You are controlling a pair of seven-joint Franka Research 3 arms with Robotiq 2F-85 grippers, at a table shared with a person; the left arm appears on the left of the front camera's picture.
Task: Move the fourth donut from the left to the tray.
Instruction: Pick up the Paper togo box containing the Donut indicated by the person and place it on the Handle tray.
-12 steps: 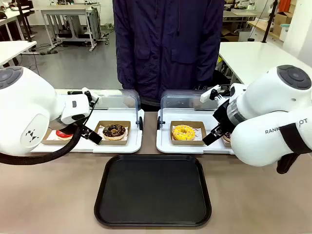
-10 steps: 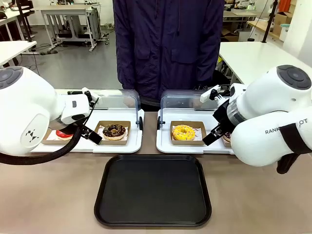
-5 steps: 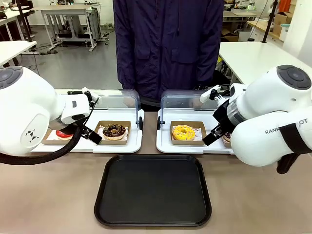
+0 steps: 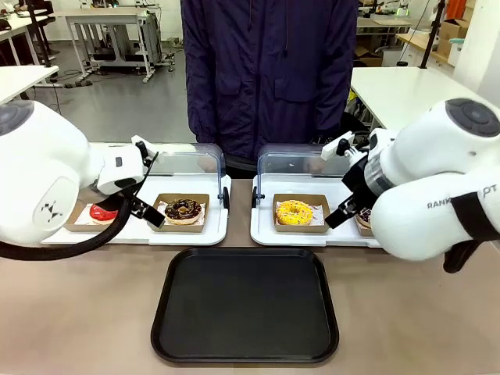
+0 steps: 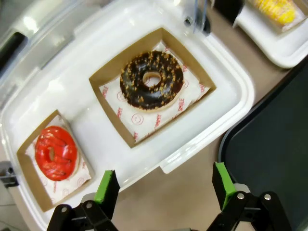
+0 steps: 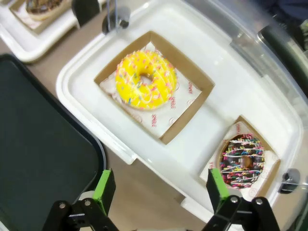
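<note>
Frosting looking soft, we are judging the light striped chocolate donut, lying in its cardboard tray on the white display tray, best pinched by that cardboard rim, our right pincer gaping empty.

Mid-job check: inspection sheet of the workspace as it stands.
Surface: brown table, carrying left display tray and right display tray.
Job's things: fourth donut in cardboard on right display tray; black tray empty, in front.
Clutter: yellow donut, crumb-topped chocolate donut, red donut, each in cardboard.
Grippers: left gripper open over left display tray; right gripper open over right display tray.
Cables: black cable loops beneath left arm.
Surroundings: person in dark jacket, far side.
</note>
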